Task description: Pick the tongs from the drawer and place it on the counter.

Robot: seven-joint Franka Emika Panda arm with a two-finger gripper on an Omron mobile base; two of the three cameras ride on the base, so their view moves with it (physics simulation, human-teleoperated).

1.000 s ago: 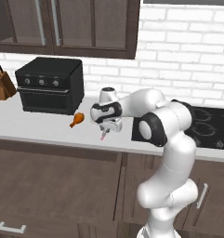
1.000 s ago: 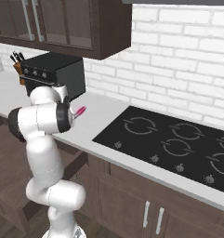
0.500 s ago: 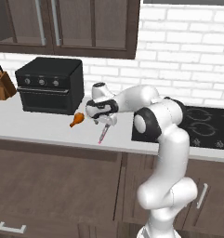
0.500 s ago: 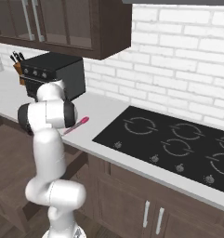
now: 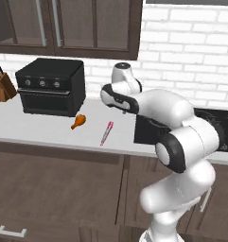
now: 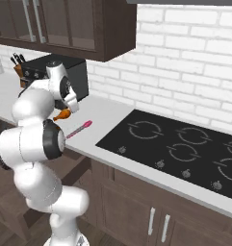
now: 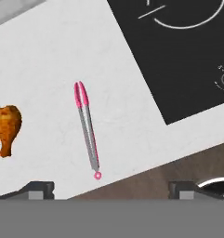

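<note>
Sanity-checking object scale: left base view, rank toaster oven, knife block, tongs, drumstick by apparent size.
1. toaster oven
2. knife block, partly cut off by the frame edge
3. tongs
4. drumstick, though bulkier than the thin tongs, so close

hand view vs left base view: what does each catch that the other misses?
Hand view alone: the tool's two finger tips, spread wide with nothing between them, and the tongs' two separate pink-tipped arms. Left base view alone: toaster oven, knife block, upper cabinets. Both: tongs lying on the counter, drumstick, stovetop.
</note>
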